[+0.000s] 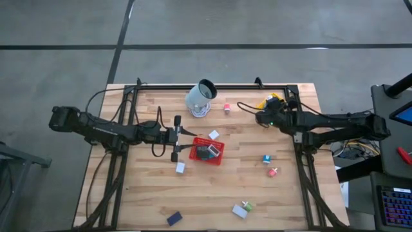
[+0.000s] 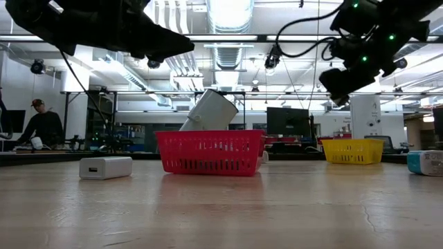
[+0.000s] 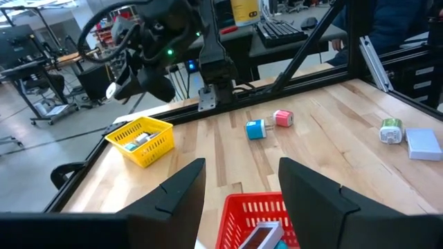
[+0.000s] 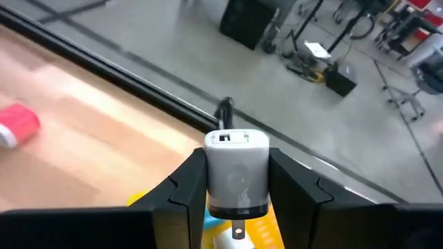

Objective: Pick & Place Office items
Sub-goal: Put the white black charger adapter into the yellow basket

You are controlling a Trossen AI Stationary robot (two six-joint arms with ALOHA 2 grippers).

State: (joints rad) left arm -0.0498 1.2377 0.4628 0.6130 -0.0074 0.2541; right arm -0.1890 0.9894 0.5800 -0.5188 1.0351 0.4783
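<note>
We hold a white charger [image 4: 237, 173] clamped in our right gripper [image 4: 235, 181] above the yellow tray [image 1: 271, 102], ready to drop it in. Our left gripper [image 3: 239, 183] hangs parted and empty over the red tray [image 1: 219, 157].

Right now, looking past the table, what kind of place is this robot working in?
Probably a robotics lab or workshop in an industrial hall: bare concrete floor, exposed ceiling ducts and strip lights, and benches with monitors behind the wooden table, where a person works.
</note>
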